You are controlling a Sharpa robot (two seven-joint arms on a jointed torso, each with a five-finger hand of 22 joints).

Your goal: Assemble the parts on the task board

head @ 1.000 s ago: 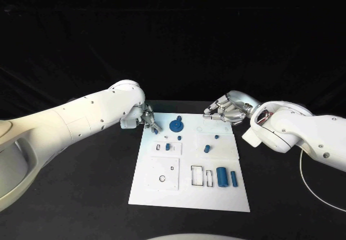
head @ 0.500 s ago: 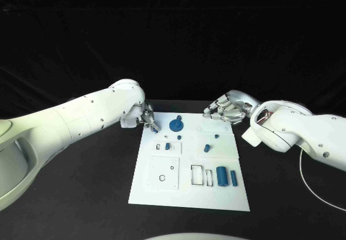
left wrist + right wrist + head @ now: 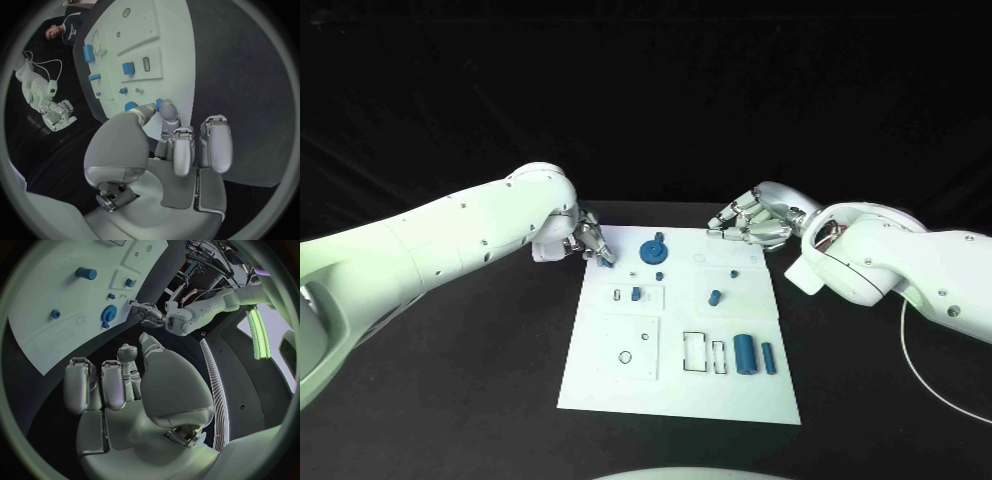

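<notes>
Fingers of the left hand (image 3: 589, 243) are drawn together at the far left corner of the white rectangular task board (image 3: 625, 385), and a speck of blue shows at their tips. Over the last second that arm has edged slightly left, away from the blue gear-shaped part (image 3: 653, 249); the other blue parts have stayed put, so assembly looks barely begun. The right hand (image 3: 750, 226) has kept hovering at the far right corner, fingers curled on nothing.

From the left wrist, thumb and fingertips (image 3: 167, 111) pinch a small round blue part (image 3: 164, 105) just over the board's edge.

From the right wrist, the curled fingers (image 3: 112, 382) hold nothing.

No brand, label or writing can be read anywhere.
</notes>
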